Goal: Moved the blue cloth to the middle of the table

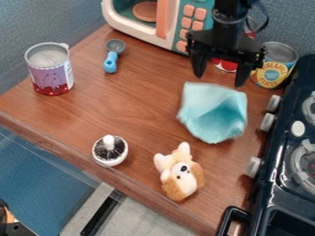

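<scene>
Item: one light blue, crumpled fabric cloth [215,117], near the right edge of my wooden table [132,108], long axis running from back to front, tapered end toward the front right corner. Item: my black two-finger gripper [218,80], pointing down by the cloth's back end, fingers wide apart, holding nothing; black arm [230,16] upright above

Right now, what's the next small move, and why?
Probably lower the gripper onto the blue cloth for a grasp: its fingers are spread by the cloth's far edge, not gripping it, and the cloth sits closer to the stove than to the purple can.
</scene>
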You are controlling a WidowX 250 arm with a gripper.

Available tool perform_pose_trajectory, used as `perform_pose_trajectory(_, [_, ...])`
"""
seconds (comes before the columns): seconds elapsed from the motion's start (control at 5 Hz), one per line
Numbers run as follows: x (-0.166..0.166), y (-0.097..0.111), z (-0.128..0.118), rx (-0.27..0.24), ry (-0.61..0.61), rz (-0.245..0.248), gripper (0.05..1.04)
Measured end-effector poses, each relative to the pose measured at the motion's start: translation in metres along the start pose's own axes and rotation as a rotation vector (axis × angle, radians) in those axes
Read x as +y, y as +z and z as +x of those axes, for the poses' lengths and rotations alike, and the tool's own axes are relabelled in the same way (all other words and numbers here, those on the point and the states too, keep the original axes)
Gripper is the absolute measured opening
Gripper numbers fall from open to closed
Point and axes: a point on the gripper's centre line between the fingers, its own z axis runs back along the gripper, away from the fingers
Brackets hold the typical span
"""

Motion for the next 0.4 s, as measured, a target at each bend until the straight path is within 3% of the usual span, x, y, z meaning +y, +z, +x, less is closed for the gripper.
perform_pose_trajectory(0.4, [0.0001, 0.0011, 0.0, 0.0, -0.001, 0.0, 0.999])
